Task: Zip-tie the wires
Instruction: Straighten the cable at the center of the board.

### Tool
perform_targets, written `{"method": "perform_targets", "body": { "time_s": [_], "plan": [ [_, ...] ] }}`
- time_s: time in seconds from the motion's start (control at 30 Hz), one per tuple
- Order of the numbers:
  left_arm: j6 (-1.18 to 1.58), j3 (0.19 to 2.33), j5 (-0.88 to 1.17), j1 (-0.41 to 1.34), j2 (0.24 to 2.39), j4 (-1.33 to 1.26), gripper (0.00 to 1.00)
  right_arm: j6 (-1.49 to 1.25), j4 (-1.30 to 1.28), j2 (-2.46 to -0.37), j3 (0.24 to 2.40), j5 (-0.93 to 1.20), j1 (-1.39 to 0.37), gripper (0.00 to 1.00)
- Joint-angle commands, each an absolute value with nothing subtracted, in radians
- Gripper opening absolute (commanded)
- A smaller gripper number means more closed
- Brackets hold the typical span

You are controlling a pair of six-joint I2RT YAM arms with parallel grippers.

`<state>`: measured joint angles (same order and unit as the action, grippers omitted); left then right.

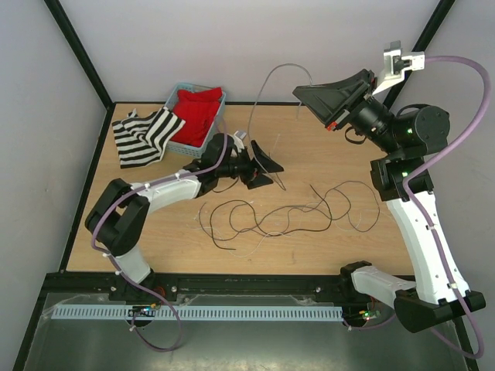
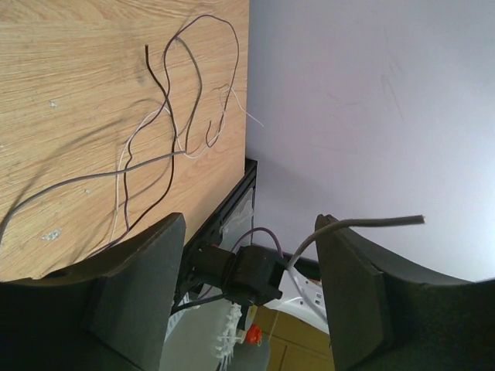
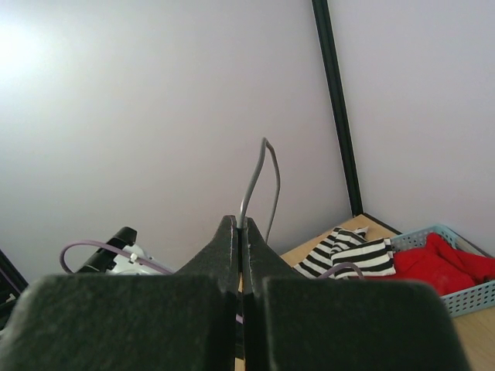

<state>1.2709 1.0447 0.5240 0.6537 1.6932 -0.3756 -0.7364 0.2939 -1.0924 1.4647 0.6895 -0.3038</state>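
Saw the wires [image 1: 286, 216] sprawled in loose loops mid-counter, toward the near edge. Noted the right fingers [image 3: 240, 232] clamped on one grey strand [image 3: 251, 178] above the far right corner, the left fingers [image 1: 261, 168] spread wide, gripping nothing. Judged the strands light, limp, springy; best pinched mid-bundle. Found open room except the far left corner, holding a blue basket [image 1: 175, 94].

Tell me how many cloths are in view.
2: a striped cloth on the table, far left; a red cloth inside the blue basket beside it; others may hide underneath.
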Motion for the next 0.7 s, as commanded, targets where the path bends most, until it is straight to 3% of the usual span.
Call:
{"method": "perform_targets", "body": {
  "time_s": [0.0, 0.1, 0.3, 0.57, 0.67],
  "plan": [
    [1.290, 1.098, 0.538, 0.674, 1.714, -0.435, 0.68, -0.730, 0.327, -1.081, 1.466, 0.681, -0.309, 0.00],
    [1.287, 1.102, 0.536, 0.675, 1.722, -0.441, 0.58, -0.725, 0.323, -1.077, 1.464, 0.680, -0.310, 0.00],
    [1.266, 1.060, 0.533, 0.660, 1.698, -0.445, 0.25, -0.665, 0.247, -1.050, 1.461, 0.628, -0.310, 0.00],
    [1.221, 0.928, 0.527, 0.568, 1.592, -0.442, 0.01, -0.508, 0.009, -1.019, 1.457, 0.475, -0.310, 0.00],
    [1.195, 0.858, 0.522, 0.513, 1.529, -0.430, 0.00, -0.457, -0.053, -0.991, 1.424, 0.399, -0.309, 0.00]
  ]
}}
